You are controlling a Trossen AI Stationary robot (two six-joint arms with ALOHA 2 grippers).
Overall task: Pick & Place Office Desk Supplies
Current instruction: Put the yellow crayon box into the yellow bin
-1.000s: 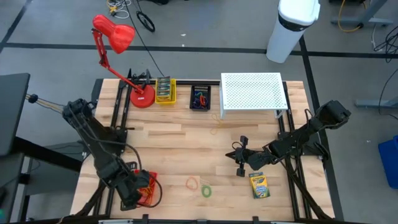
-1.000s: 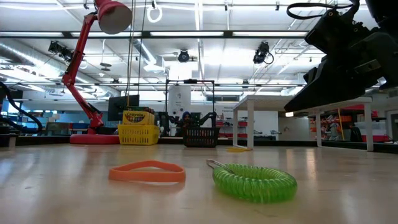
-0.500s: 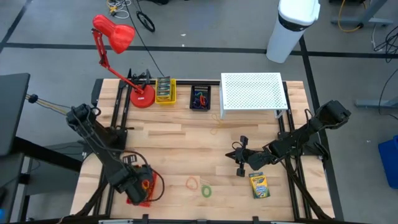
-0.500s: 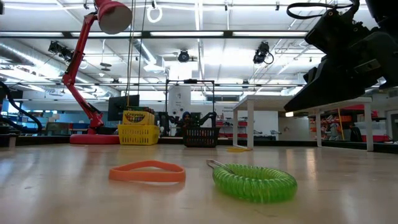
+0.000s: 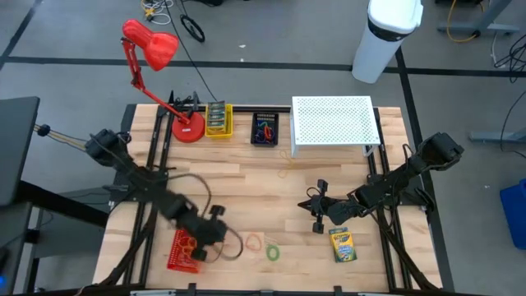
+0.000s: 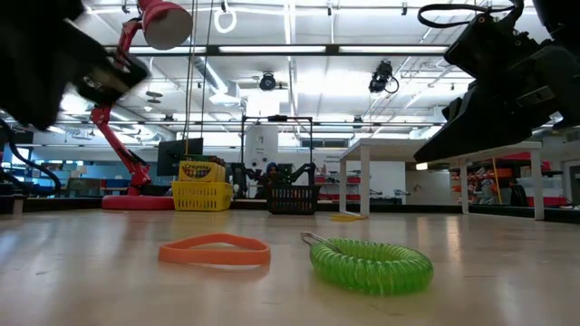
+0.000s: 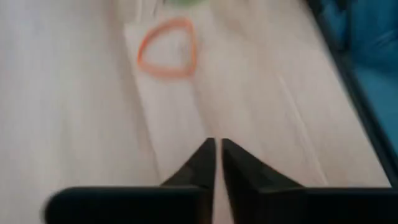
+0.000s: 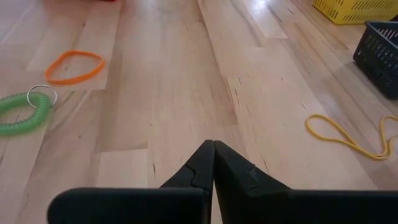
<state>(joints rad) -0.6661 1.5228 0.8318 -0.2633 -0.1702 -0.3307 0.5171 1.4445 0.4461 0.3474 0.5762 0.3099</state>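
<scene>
Wooden worktop [image 5: 246,177] is carrying the supplies, with a grey floor showing around it from above. Along the far edge a red desk lamp [image 5: 152,49] is standing beside a yellow basket [image 5: 219,120], a black basket [image 5: 265,129] and a white perforated riser [image 5: 333,121]. A red basket [image 5: 182,250] is sitting near the front left corner.

Left gripper [image 5: 220,233] is hovering just beside the red basket, toward the middle of the front edge; its fingers [image 7: 202,163] are standing almost together with only a slit between them, and nothing is showing in that slit. An orange rubber band [image 5: 253,242] is lying flat on the wood just ahead of it, with a green coil loop [image 5: 272,252] lying close beside that band, apart from it.

Right gripper [image 5: 317,220] is waiting over the right half of the worktop, its fingers [image 8: 205,163] pressed together on nothing. A crayon box [image 5: 342,244] is lying flat near the front right corner, close to that gripper. A yellow rubber band [image 8: 348,138] is lying on the wood in front of the black basket.
</scene>
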